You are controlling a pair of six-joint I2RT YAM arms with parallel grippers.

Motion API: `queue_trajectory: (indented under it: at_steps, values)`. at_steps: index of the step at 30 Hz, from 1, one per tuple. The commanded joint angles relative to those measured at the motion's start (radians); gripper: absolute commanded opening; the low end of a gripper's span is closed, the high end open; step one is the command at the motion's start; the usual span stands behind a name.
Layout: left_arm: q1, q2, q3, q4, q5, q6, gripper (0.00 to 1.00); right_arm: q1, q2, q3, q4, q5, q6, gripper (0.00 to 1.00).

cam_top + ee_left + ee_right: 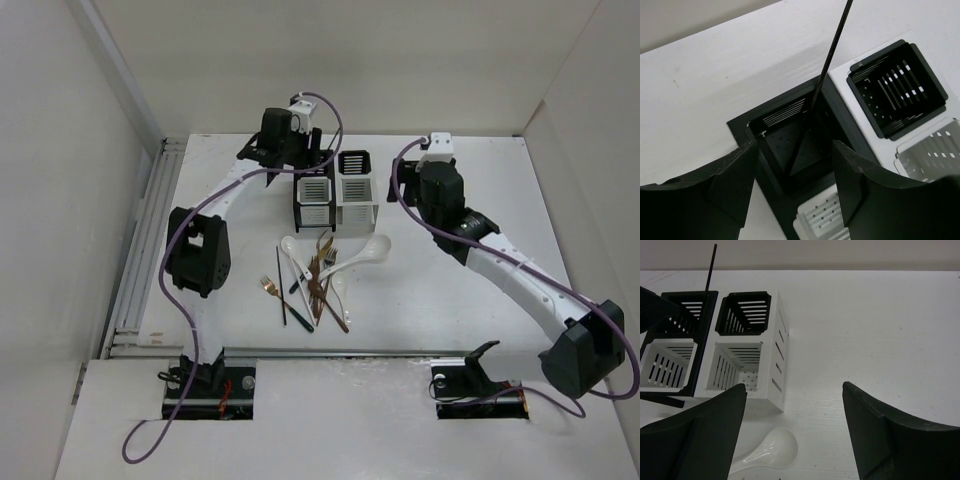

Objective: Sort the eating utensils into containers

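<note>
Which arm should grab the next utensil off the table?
Right. The right gripper is open beside the containers, with a white spoon close by. The left gripper is over the far black compartment, where a chopstick stands, farther from the pile.

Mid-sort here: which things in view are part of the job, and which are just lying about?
Job: utensil pile, white soup spoon, chopstick standing in the black caddy, white caddy.
Lying about: metal rail on the left, purple cables.
</note>
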Motion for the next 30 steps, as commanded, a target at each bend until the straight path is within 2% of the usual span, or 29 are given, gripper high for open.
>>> queue_trajectory:
  at_steps: [1,5,6,8,10,12,13,14,16,17,20,21,25,30]
  values:
    - [0.010,-0.159,0.060,-0.066,-0.056,-0.002,0.57,-0.001,-0.048,-0.015,0.046,-0.028,-0.009,0.83]
    - [0.063,-0.255,0.051,-0.259,-0.119,0.039,0.57,-0.001,-0.059,-0.040,0.046,-0.072,-0.009,0.95]
    - [0.080,-0.303,-0.006,-0.291,-0.119,0.109,0.56,-0.001,-0.070,-0.050,0.046,-0.082,-0.009,0.99]
    - [0.138,-0.344,-0.082,-0.368,-0.109,0.206,0.56,-0.001,-0.081,-0.063,0.046,-0.120,-0.009,0.99]
    - [0.197,-0.396,-0.221,-0.489,-0.125,0.329,0.56,0.010,-0.081,-0.076,0.046,-0.145,-0.009,0.99]
    - [0.238,-0.444,-0.342,-0.540,-0.111,0.406,0.56,0.022,-0.081,-0.087,0.046,-0.171,-0.009,0.99]
    - [0.252,-0.472,-0.469,-0.555,-0.111,0.446,0.56,0.022,-0.081,-0.096,0.046,-0.171,-0.009,0.99]
    - [0.263,-0.527,-0.528,-0.568,-0.111,0.517,0.56,0.031,-0.081,-0.096,0.035,-0.180,-0.009,0.99]
    - [0.263,-0.573,-0.676,-0.559,-0.146,0.562,0.60,0.044,-0.072,-0.096,0.026,-0.180,-0.009,0.99]
    - [0.263,-0.599,-0.715,-0.542,-0.158,0.573,0.65,0.044,-0.061,-0.087,0.017,-0.180,-0.018,0.99]
    - [0.274,-0.599,-0.797,-0.533,-0.182,0.573,0.69,0.056,-0.061,-0.078,0.007,-0.189,-0.018,0.99]
    - [0.274,-0.599,-0.809,-0.523,-0.182,0.573,0.74,0.067,-0.061,-0.078,0.007,-0.189,-0.027,0.99]
    - [0.274,-0.550,-0.849,-0.487,-0.197,0.553,0.74,0.076,-0.061,-0.078,0.007,-0.189,-0.028,0.99]
    - [0.274,-0.460,-0.838,-0.422,-0.234,0.504,0.68,0.076,-0.084,-0.116,0.007,-0.198,-0.018,0.99]
